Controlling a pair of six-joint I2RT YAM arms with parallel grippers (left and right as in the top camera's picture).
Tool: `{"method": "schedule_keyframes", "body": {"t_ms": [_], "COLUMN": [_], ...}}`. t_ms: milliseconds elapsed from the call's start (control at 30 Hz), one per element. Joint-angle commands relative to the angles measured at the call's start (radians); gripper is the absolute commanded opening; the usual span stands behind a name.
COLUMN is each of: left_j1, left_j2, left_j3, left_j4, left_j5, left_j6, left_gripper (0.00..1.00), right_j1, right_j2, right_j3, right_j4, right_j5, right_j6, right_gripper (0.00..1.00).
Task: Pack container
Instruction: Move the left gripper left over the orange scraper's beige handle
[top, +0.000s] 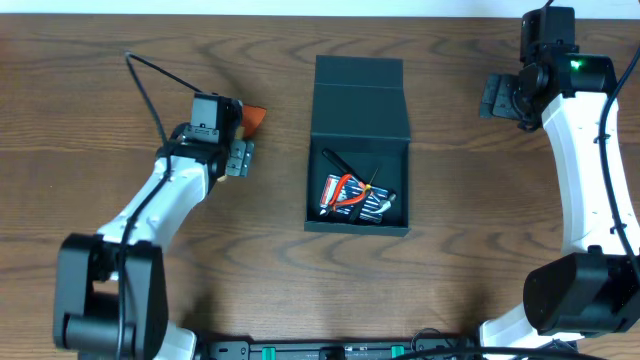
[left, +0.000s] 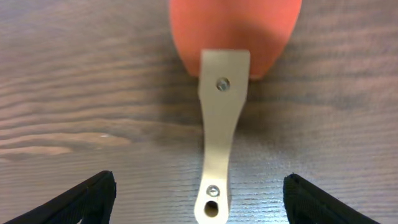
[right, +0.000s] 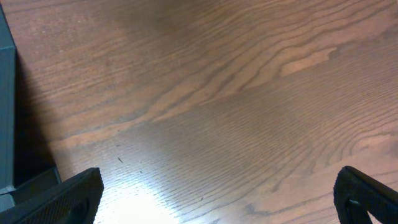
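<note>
Table (top: 120, 40): dark brown wood with strong grain, matte; it fills nearly all of the overhead view, with glare in the right wrist view.
Room: a pale strip (top: 300, 6) runs beyond the table's far edge, behind the container; a black rail (top: 330, 350) lies along the near edge, in front of it.
Container (top: 360, 215): dark teal-green box at the middle of the table, open and square to the table edges.
Lid (top: 360, 95): a flap on the container's far side, folded back.
Open room: bare wood stretches left and right of the container, between it and each arm.
Tools (top: 375, 205): a small heap in the container's near half, with red-handled pliers (top: 348, 190) on top.
Writing: any marks on the tools are too small to read.
Scraper (left: 233, 31): orange blade with a tan handle (left: 219, 124) fixed by two screws, flat on the wood left of the container.
Left gripper (left: 199, 183): left of the container, jaws spread wide on either side of the scraper handle, clear of it and holding nothing.
Right gripper (right: 217, 177): right of the container's far end, jaws fully spread over bare wood, empty; the container's wall shows at the left edge of its view.
</note>
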Motion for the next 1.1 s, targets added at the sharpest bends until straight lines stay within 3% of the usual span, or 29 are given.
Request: {"method": "schedule_keyframes", "body": {"t_ms": [0,733,1067], "left_j1": [0.021,0.049,0.049], "left_j2": [0.05,0.104,0.107], "left_j3": [0.01,0.013,0.115], "left_j4": [-0.008,-0.071,-0.151], "left_j5": [0.078,0.17,0.169], "left_j6": [0.034,0.035,0.026], "left_gripper": [0.85,0.89,0.89], "right_j1": [-0.002,-0.002,-0.002], "right_j2": [-0.004,-0.004,-0.004], "right_j3": [0.02,0.02,0.02], "right_j4": [0.0,0.0,0.0], "right_j5": [0.004,0.004,0.004], "right_j6": [0.014,0.014,0.014], "right_gripper": [0.99,0.99,0.99]}}
